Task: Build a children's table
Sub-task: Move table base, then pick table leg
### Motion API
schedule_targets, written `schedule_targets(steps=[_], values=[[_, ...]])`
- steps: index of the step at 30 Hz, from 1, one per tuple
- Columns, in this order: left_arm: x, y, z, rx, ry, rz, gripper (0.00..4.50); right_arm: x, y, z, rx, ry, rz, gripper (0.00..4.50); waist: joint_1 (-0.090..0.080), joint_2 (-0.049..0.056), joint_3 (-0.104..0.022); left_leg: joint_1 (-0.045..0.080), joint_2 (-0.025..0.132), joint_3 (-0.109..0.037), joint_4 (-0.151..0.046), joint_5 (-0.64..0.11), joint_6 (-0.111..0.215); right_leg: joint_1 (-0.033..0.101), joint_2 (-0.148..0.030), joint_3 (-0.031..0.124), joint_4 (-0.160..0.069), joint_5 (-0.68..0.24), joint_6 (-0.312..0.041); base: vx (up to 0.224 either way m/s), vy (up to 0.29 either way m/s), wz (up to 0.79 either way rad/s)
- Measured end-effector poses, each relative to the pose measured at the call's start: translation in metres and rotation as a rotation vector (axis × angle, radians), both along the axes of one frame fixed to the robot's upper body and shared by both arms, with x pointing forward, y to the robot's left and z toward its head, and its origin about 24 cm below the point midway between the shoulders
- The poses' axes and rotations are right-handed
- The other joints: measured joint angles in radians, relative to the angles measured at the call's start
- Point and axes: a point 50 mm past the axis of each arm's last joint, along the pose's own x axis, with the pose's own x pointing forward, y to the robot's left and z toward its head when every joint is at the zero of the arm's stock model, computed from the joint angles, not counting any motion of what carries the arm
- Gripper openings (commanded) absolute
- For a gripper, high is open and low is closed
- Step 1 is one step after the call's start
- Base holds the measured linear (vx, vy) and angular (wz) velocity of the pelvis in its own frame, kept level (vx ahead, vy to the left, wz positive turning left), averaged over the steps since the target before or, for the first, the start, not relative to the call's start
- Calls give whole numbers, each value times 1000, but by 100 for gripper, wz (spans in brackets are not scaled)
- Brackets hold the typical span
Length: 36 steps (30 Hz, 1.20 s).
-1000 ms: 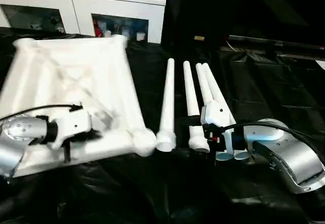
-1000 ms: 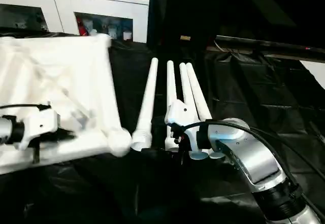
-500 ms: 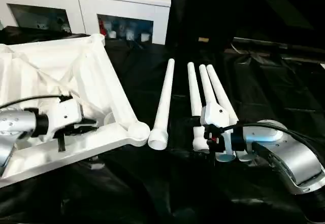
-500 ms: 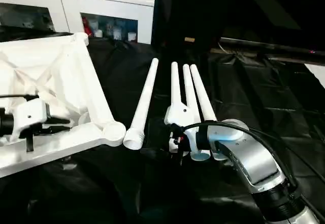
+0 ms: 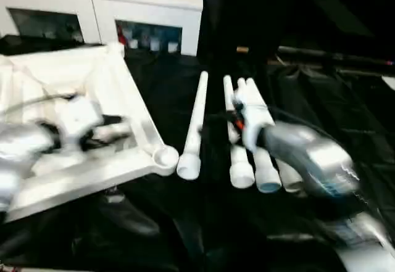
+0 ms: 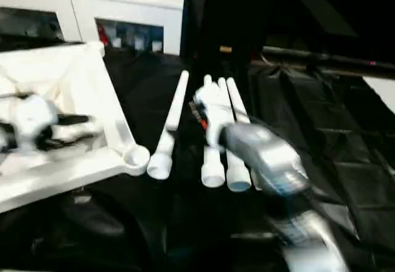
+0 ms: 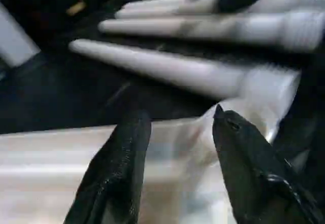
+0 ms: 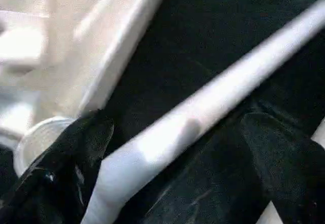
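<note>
The long white tapered plastic leg [image 5: 194,126] lay on the black cloth just beside the corner socket [image 5: 165,156] of the white ribbed plastic tabletop [image 5: 117,81], its thick end nearest that socket, its long axis running away from the robot. The right gripper [image 8: 167,158] — fingers spread wide, empty — straddled it and was the nearer. The left gripper [image 7: 175,148], partly parted and holding nothing, hovered over the tabletop's edge. Motion blur softened the grippers' outlines.

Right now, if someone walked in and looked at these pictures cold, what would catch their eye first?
Probably the big white tabletop, lying underside up on the black cloth at the robot's left, with the left gripper over its ribs. Next, the four white legs lying side by side to its right, thick ends toward the robot. The right gripper, fingers wide apart, hangs over the leg lying apart from the others, nearest the tabletop's corner socket.
</note>
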Motion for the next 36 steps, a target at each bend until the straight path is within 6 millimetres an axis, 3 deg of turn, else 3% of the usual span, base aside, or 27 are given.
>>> schedule_targets(steps=[6, 14, 23, 30, 36], values=[[-5, -27, 1, -63, 19, -37, 300, 22, 12, -4, 47, 158, -124, 450, -3, -5, 0, -2, 1, 0, -1, 3, -4, -2, 1, 0, -1, -1, 0, 0, 0, 0], [-14, -31, 0, -41, 52, -27, 369, 21, 22, -28, -8, 388, -114, 450, -5, -18, 1, -2, 1, 1, -2, 4, -6, -3, 1, 0, -1, -1, 0, 0, 0, 0], [-20, -35, -2, -26, 89, -26, 369, 17, 41, -37, 72, 508, -71, 450, -2, -26, 1, -2, 1, 1, -2, 4, -6, -3, 1, -1, -1, -1, 0, 0, 0, 0], [-26, -39, -6, -23, 111, -28, 369, 19, 43, -38, 50, 504, -65, 450, -5, -46, 0, -1, 2, 1, -3, 5, -8, -3, 1, -1, 0, -1, 0, 0, 0, 0], [-30, -41, -7, -14, 132, -25, 378, 18, 42, -43, -35, 495, -43, 396, -2, -53, -3, -1, 2, 1, -3, 5, -7, -2, 1, -1, -1, -2, 1, 0, 0, 0]])
